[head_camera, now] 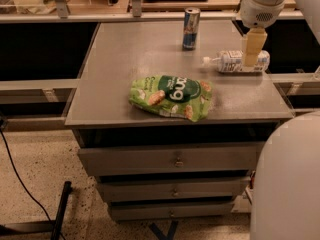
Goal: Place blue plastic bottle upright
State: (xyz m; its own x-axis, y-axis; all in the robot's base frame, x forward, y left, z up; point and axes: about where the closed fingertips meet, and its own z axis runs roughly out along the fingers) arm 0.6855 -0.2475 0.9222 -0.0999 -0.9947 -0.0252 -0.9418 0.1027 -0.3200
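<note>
The blue plastic bottle point(227, 61) lies on its side near the right edge of the grey table point(125, 59). It is clear, with a white-and-blue label, and its white cap points left. My gripper point(251, 58) hangs down at a slight tilt from the white arm at the top right. It is down over the bottle's right half and hides part of the label. A short blue-and-silver can point(190, 28) stands upright behind and to the left of the bottle.
A green snack bag point(172, 96) lies flat near the table's front middle. Drawers point(175, 159) sit under the tabletop. A white part of my body point(290, 184) fills the lower right. A black cable point(20, 184) runs over the floor at the left.
</note>
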